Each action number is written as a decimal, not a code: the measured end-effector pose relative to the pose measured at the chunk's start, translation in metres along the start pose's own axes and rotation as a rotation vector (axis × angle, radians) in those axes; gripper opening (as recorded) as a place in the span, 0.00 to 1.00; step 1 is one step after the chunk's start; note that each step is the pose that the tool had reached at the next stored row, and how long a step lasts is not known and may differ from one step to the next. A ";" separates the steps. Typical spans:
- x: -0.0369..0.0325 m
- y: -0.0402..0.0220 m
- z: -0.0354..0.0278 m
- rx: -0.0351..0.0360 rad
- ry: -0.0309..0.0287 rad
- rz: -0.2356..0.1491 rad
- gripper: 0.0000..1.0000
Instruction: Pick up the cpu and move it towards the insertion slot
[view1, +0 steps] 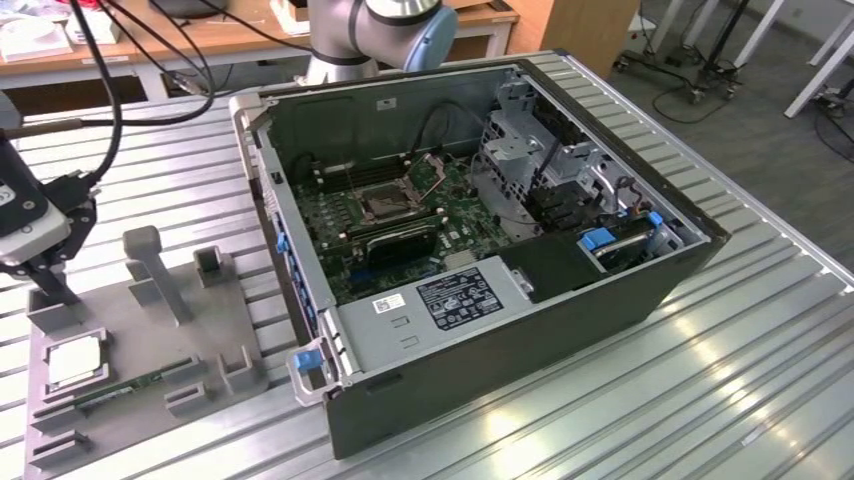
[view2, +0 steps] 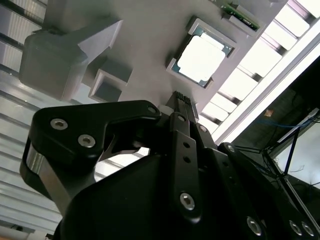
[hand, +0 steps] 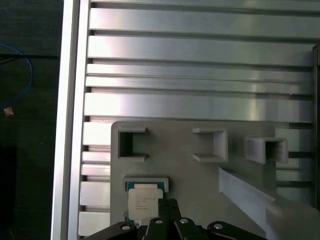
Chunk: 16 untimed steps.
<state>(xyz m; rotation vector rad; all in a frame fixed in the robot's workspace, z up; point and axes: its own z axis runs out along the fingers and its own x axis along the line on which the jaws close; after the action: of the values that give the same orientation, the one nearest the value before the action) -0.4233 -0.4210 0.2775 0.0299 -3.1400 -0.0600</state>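
Second wrist view: cpu (view2: 202, 57) flat sq, shiny silver top, seated in gray fixture (view2: 150, 30); pincer (view2: 182, 96) clenched, empty, nearby.

Exterior view, layout. The table (view1: 747, 380) runs under everything. The computer case (view1: 534, 330) sits on it at centre frame, open side up. Inside lies the board (view1: 400, 225), with the insertion slot (view1: 387, 203) in its upper middle and the power supply (view1: 447, 300) below it. At lower left I see the holder plate (view1: 134, 330) beside the case. The cpu (view1: 74, 358) sits in a pocket on it, with the memory stick (view1: 134, 388) just below. The gripper (view1: 56, 295) stands just above the cpu in frame.
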 end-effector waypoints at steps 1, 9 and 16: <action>0.0000 -0.0015 0.0003 0.0000 0.0000 0.000 0.11; 0.0002 -0.0115 0.0024 0.0000 0.0000 0.000 0.11; 0.0003 -0.0157 0.0036 0.0000 -0.0001 0.000 0.11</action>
<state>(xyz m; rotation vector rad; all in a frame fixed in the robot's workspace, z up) -0.4233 -0.4365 0.2733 0.0298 -3.1401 -0.0601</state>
